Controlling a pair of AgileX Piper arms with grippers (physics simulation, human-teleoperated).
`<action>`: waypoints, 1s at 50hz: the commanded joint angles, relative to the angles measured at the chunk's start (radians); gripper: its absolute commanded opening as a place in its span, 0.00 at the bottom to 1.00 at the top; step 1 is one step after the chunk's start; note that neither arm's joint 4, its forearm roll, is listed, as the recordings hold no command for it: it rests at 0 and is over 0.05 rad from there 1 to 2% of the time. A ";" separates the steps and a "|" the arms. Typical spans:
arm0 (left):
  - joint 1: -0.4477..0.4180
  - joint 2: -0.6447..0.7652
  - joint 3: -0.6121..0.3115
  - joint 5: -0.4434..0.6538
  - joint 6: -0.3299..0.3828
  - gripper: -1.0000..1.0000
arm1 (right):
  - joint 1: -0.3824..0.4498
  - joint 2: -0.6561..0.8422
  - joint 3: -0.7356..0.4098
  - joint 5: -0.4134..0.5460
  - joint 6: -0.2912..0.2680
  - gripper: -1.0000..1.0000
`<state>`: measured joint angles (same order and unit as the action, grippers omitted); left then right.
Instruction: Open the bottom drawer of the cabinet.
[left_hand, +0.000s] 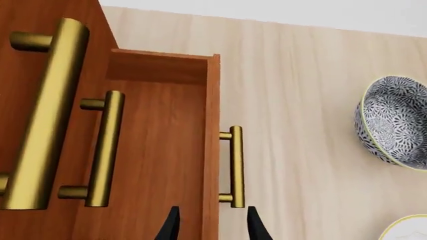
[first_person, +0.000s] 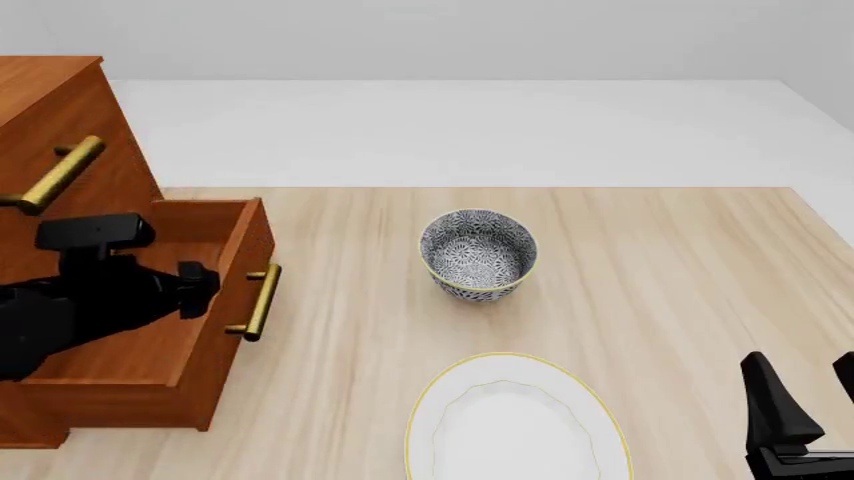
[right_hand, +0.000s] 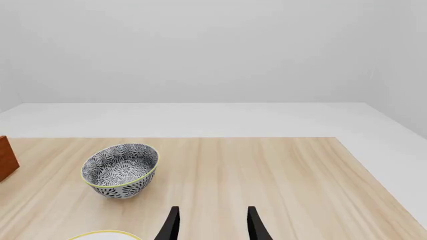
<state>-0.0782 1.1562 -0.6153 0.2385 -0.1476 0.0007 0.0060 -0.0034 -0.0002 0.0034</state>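
The table (first_person: 667, 260) was light wood, with the cabinet (first_person: 54, 110) standing at its left end. The bottom drawer (first_person: 200, 330) stood pulled well out from the cabinet front, its box empty so far as visible and its brass bar handle (first_person: 256, 301) facing the table's middle. The two drawers above looked closed.

The left gripper (left_hand: 210, 225) hung above the open drawer, fingers spread to either side of the drawer front's top edge and near the handle's end, gripping nothing. The right gripper (first_person: 801, 400) rested at the near right of the table, fingers apart and empty.

A white plate (first_person: 514, 425) lay at the near middle; a patterned bowl (first_person: 478, 252) stood beyond it, well apart from the drawer.

Judgement: the drawer appeared open enough; the task seemed nearly or wholly done. Risk: one left finger sat inside the drawer box, so a sideways withdrawal could catch the front panel and push the drawer back in or shift the cabinet. Lifting straight up first should avoid this.

No brands, labels or writing were legible.
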 joint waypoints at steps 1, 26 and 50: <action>0.027 0.055 0.026 -0.060 -0.001 1.00 | 0.000 0.000 0.000 0.000 0.000 1.00; 0.010 0.164 0.105 -0.173 0.012 1.00 | 0.000 0.000 0.000 0.000 0.000 1.00; -0.014 0.243 0.147 -0.245 -0.014 1.00 | 0.000 0.000 0.000 0.000 0.000 1.00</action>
<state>-0.0762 1.3640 -0.4847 0.0244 -0.1466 0.0006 0.0060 -0.0034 -0.0002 0.0034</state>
